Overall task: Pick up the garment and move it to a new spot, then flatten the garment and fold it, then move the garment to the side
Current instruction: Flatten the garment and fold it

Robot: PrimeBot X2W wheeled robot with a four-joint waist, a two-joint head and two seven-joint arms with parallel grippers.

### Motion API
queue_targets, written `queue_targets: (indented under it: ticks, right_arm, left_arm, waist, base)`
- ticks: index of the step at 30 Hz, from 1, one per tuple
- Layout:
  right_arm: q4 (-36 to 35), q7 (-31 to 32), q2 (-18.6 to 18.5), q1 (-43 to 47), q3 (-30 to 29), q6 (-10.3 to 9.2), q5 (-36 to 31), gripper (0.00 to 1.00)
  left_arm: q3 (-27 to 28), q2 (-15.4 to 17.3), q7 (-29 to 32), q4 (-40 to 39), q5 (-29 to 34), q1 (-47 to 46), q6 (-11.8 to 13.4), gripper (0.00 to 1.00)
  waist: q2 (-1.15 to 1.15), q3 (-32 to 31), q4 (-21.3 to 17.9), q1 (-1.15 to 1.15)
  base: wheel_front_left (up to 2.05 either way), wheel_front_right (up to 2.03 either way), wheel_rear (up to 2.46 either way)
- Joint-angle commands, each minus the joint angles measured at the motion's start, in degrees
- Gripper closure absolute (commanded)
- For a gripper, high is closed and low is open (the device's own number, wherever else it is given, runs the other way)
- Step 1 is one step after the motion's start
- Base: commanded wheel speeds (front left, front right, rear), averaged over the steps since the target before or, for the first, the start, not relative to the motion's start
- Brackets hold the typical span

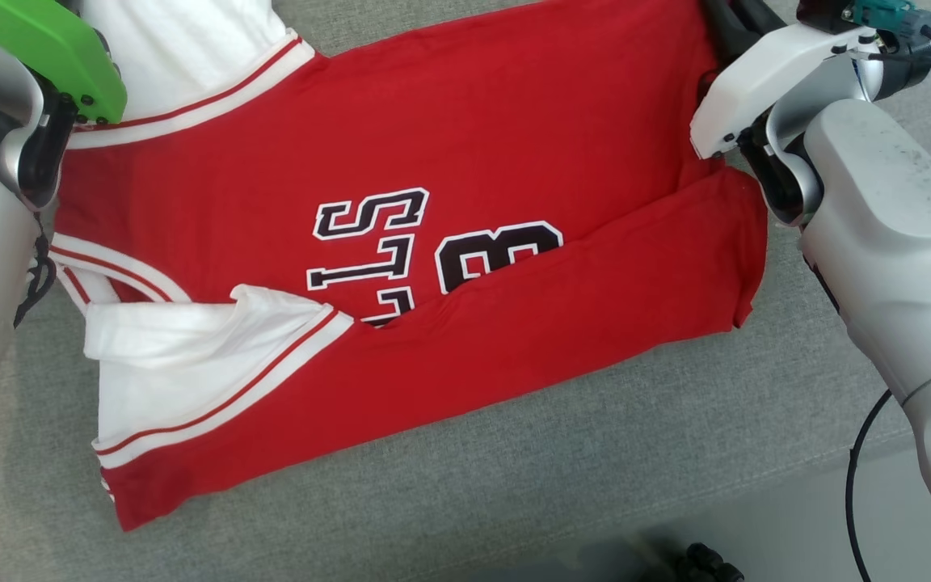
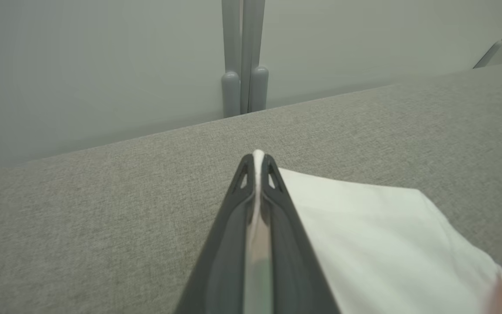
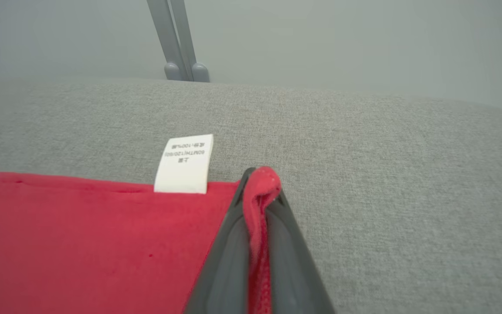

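Observation:
The garment (image 1: 465, 178) is a red jersey with white sleeves and black-and-white lettering, spread across the grey cushion, its near long edge folded over the print. In the left wrist view my left gripper (image 2: 257, 159) is shut on the edge of a white sleeve (image 2: 377, 244), a sliver of white cloth pinched between the fingers. In the right wrist view my right gripper (image 3: 259, 176) is shut on a bunched red corner of the garment (image 3: 81, 244) beside a white care label (image 3: 184, 165). Both fingertip pairs lie beyond the top of the head view; the wrists show there.
The grey upholstered surface (image 1: 595, 469) carries the garment; its front edge drops to a pale floor at the lower right. Behind the cushion stands a grey wall with two thin grey posts (image 2: 242, 56). A black cable (image 1: 857, 477) hangs by my right arm.

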Motion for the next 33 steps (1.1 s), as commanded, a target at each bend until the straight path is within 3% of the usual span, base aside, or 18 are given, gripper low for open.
queue_targets:
  ticks: [1, 16, 24, 33]
  right_arm:
    - [-0.1, -0.8, -0.8, 0.2, -0.2, -0.10, 0.6, 1.00]
    - [-4.4, -2.6, -6.4, 10.4, -0.6, -0.10, 0.8, 1.00]
    - [-10.1, -2.6, -7.6, 19.5, -7.7, -0.11, -2.3, 1.00]
    - [-18.6, -2.6, -5.8, 31.2, -16.3, -0.11, -5.9, 1.00]
  left_arm:
    - [0.2, 0.3, -1.5, -0.8, -1.2, 0.0, 0.1, 1.00]
    - [-0.4, 2.2, -7.7, -17.9, -6.4, 14.6, 0.2, 1.00]
    - [6.9, 1.9, -7.7, -31.1, -2.0, 29.5, 3.9, 1.00]
    - [13.3, -1.6, -7.7, -40.7, 3.0, 45.8, 6.8, 1.00]
  waist:
    - [0.00, -1.7, 1.4, 0.00]
    - [0.00, -7.8, 7.0, 0.00]
    - [0.00, -10.6, 8.6, 0.00]
    - [0.00, -13.0, 9.6, 0.00]
  base:
    - [0.00, 0.00, 0.00]
    - [0.00, 0.00, 0.00]
    - [0.00, 0.00, 0.00]
    - [0.00, 0.00, 0.00]
